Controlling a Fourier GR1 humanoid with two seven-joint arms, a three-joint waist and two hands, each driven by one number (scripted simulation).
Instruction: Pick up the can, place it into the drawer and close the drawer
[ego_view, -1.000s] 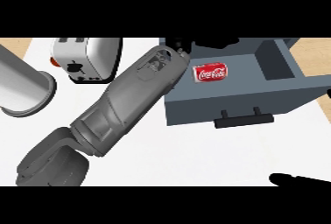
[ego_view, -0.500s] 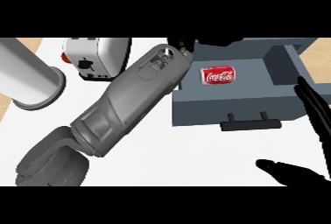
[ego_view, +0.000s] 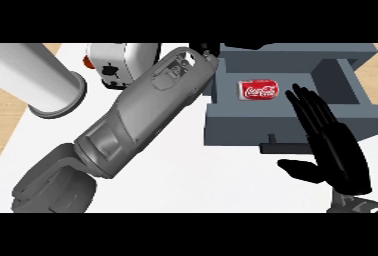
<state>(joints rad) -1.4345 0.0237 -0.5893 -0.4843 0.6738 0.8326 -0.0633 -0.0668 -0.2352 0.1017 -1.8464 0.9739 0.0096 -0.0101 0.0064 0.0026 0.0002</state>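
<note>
Can (ego_view: 258, 90), red, lying inside pulled-out drawer (ego_view: 244, 132); likely light, stiff, slippery, best grasped round its sides. Right robot hand (ego_view: 332, 150): fingers straight, empty, by drawer front. Left robot hand (ego_view: 201, 50): state cannot be told.

My single view looks steeply down from the head, close over the flat white counter top (ego_view: 221, 185), with the open grey box drawer (ego_view: 236, 131) at upper right.

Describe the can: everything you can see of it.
The can is red with white script lettering, metal by the look. It lies on its side inside the open grey drawer, toward its left. Nothing grips it; the open right hand hovers just to its right.
</note>
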